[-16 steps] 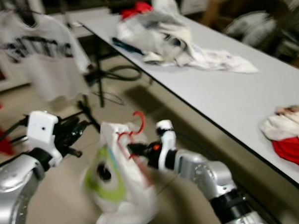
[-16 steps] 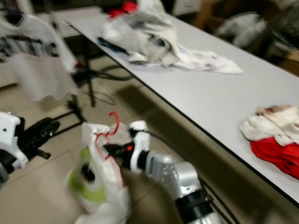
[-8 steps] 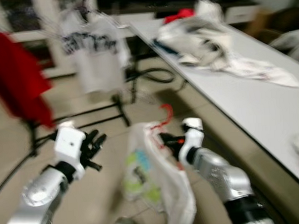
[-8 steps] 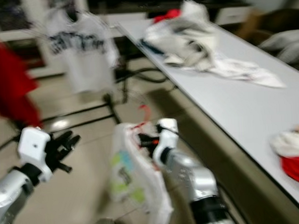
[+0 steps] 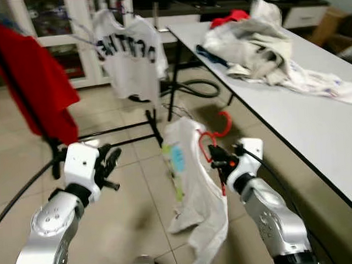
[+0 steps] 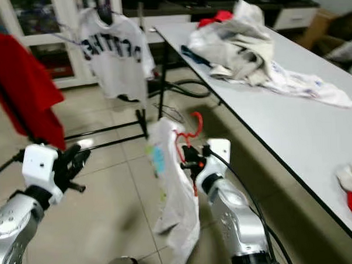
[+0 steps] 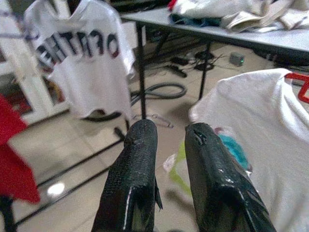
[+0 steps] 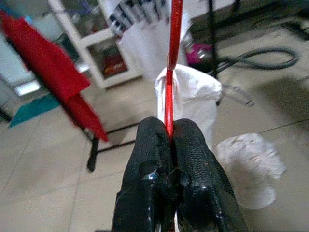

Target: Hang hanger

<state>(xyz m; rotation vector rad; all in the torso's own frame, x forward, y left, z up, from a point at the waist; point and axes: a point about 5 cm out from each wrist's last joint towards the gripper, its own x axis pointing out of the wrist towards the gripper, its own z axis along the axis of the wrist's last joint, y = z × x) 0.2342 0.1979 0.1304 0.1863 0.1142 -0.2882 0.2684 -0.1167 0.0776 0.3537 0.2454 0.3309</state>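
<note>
a thin red plastic hanger [image 5: 213, 143] with a curved hook carries a limp white t-shirt [image 5: 193, 189] printed in green and blue, hanging above the tiled floor [image 5: 131, 186] beside the long grey table [image 5: 292, 118]. the right gripper [image 8: 170, 140] pinches the hanger's stem between its textured black fingers, pressed tight. the left gripper [image 7: 165, 137] is held out empty, fingers slightly apart. beyond, a black clothes rack [image 5: 149, 113] holds a white lettered shirt [image 5: 130, 55] and a red garment [image 5: 36, 85]. crumpled clothes [image 5: 257, 41] lie piled on the table.
</note>
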